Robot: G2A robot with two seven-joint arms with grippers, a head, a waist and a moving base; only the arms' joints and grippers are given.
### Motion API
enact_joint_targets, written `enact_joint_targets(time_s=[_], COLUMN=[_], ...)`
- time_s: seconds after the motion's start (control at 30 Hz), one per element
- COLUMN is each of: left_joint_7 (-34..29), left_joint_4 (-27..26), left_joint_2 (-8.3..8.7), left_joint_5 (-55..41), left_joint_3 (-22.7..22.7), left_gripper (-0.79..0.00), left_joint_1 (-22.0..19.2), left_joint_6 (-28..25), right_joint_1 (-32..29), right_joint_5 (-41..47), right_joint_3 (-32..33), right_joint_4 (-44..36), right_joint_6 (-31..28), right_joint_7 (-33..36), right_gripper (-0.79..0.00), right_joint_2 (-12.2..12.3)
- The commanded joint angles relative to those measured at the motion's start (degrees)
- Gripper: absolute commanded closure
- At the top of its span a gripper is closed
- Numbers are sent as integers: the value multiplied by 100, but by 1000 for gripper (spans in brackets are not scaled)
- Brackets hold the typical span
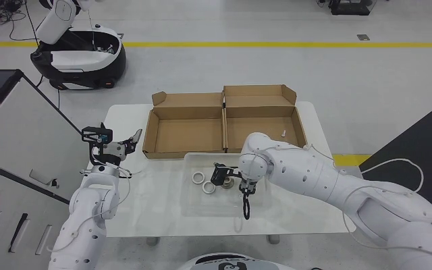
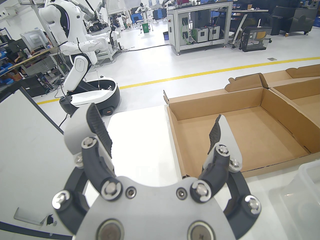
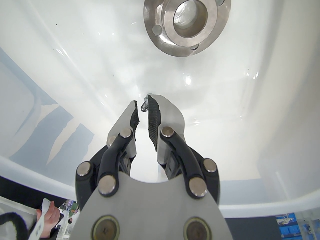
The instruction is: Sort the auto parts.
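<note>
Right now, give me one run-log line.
right gripper: closing on screw, inside tray | left gripper: open, empty, beside cardboard box

Flat on clear bin floor: round steel flange, wide bore, small holes around rim. Near it, small threaded screw, between right gripper tips, not yet pinched. Also in bin: two white rings, close together. Behind bin: two open cardboard boxes, side by side, touching.

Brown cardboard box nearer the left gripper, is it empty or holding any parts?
Empty: the brown cardboard box nearer the left gripper has a bare floor.
</note>
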Motion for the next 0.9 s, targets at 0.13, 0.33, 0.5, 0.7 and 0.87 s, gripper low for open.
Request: enact_joint_targets(time_s=[0.13, 0.33, 0.5, 0.7, 0.87], left_joint_7=[0, 0, 0, 0, 0], left_joint_4=[0, 0, 0, 0, 0], left_joint_2=[0, 0, 0, 0, 0], left_joint_5=[0, 0, 0, 0, 0], left_joint_3=[0, 0, 0, 0, 0], left_gripper=[-785, -785, -785, -785, -785], left_joint_1=[0, 0, 0, 0, 0], left_joint_6=[0, 0, 0, 0, 0], right_joint_1=[-4, 69, 227, 428, 574], right_joint_5=[-37, -16, 189, 728, 1352], right_joint_3=[13, 77, 276, 515, 649], right_joint_4=[8, -87, -399, -962, -1591], right_joint_6=[42, -16, -99, -77, -7], right_joint_7=[0, 0, 0, 0, 0], right_gripper=[0, 0, 0, 0, 0], right_joint_2=[-5, 19, 154, 479, 857])
